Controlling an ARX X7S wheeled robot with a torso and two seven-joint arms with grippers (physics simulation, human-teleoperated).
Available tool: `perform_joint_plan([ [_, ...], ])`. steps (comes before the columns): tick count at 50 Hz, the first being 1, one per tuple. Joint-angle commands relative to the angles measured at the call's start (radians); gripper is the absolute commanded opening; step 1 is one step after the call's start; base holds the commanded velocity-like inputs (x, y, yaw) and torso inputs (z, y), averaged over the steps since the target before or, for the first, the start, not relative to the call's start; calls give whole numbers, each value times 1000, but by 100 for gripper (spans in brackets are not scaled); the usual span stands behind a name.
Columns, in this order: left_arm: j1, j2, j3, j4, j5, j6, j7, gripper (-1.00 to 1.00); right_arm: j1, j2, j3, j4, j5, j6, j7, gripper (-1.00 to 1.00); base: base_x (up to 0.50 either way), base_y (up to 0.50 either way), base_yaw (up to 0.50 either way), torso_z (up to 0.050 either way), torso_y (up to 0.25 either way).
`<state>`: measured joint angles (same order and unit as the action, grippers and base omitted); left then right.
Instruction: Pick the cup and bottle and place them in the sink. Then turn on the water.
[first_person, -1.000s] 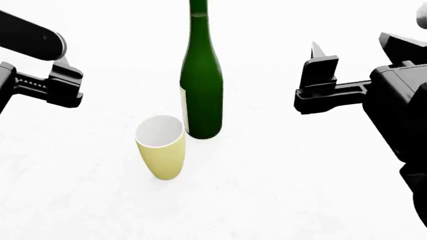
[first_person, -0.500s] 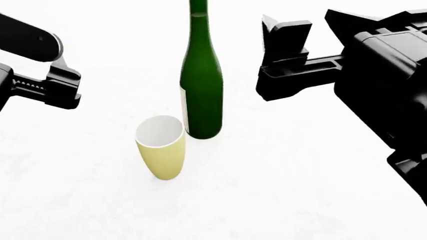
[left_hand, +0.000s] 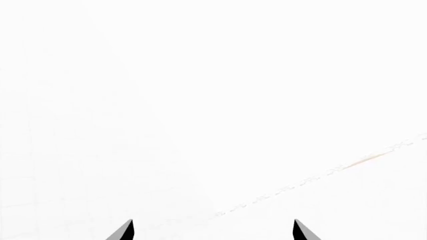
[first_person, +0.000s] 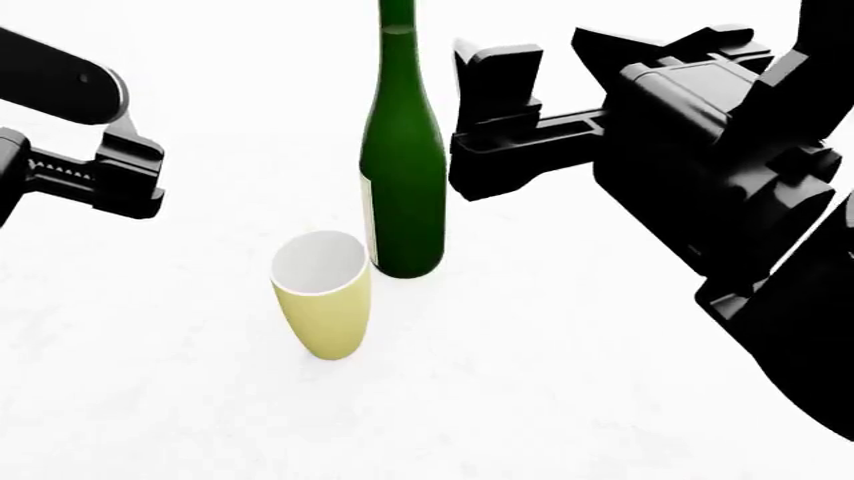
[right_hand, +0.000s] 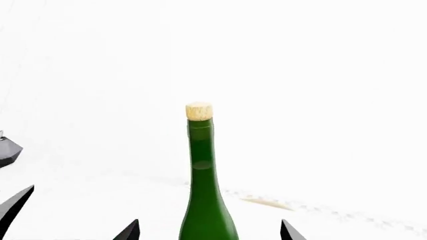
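Right pincer (first_person: 483, 120) nearer one bottle (first_person: 402, 170)

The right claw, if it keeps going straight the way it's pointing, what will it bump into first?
Most likely the bottle. In the right wrist view it stands upright, centred between the open right claw tips. In the head view the claw sits just beside it, apparently not touching. Depth is hard to judge.
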<state>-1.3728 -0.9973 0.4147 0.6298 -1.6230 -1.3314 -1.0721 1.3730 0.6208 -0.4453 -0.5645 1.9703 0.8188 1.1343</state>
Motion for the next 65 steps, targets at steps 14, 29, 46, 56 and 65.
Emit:
perform_joint_plan([
  [14, 6, -1, 16, 2, 20, 15, 11, 100, -46, -52, -24, 73, -129, -7, -107, 100, 0, 0, 0, 0, 0],
  [29, 7, -9, 20, 5, 13, 25, 9, 100, -49, -110, -80, 136, -215, 2, -141, 100, 0, 0, 0, 0, 0],
  [46, 20, -10, 30, 6, 38, 37, 24, 100, -61, -160, -129, 171, -273, 7, -185, 100, 0, 0, 0, 0, 0],
  [56, 30, -21, 28, 11, 47, 49, 34, 100, -35, -194, -162, 209, -317, 18, -201, 100, 0, 0, 0, 0, 0],
  [65, 36, -24, 29, 10, 59, 58, 46, 100, 6, -218, -189, 246, -345, 35, -205, 100, 0, 0, 0, 0, 0],
])
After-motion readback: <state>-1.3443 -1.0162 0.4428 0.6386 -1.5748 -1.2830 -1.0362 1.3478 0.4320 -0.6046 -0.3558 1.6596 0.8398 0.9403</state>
